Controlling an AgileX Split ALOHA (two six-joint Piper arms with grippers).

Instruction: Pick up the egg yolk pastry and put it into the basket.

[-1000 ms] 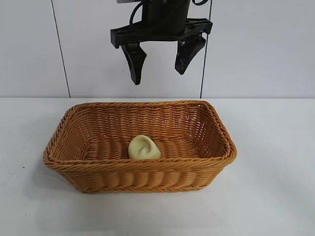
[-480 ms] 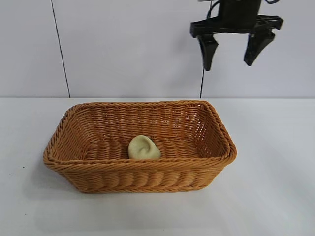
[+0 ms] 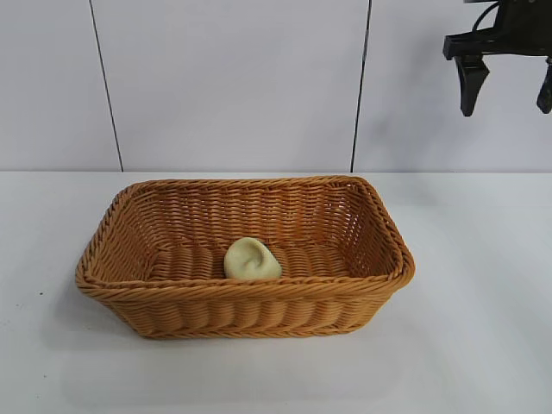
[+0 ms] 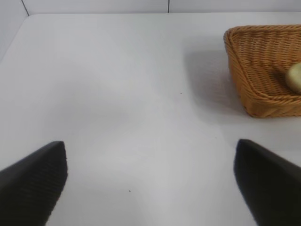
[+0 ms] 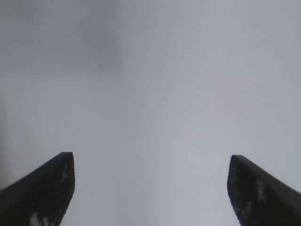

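Note:
The pale cream-yellow egg yolk pastry [image 3: 252, 259] lies on the floor of the orange-brown wicker basket [image 3: 172, 293], near its front wall. High at the back right, well clear of the basket, my right gripper [image 3: 507, 99] hangs open with nothing between its fingers. The right wrist view shows that same gripper [image 5: 150, 160] over bare white table. My left gripper [image 4: 150, 150] is open and empty above bare table. In the left wrist view a corner of the basket [image 4: 254, 89] shows off to one side, with an edge of the pastry [image 4: 295, 77] inside it.
The basket stands mid-table on a white tabletop [image 3: 483, 328]. A white panelled wall [image 3: 224, 86] rises behind the table.
My right gripper has swung from above the basket's back rim to the far right, staying high and open. The pastry and basket have not moved.

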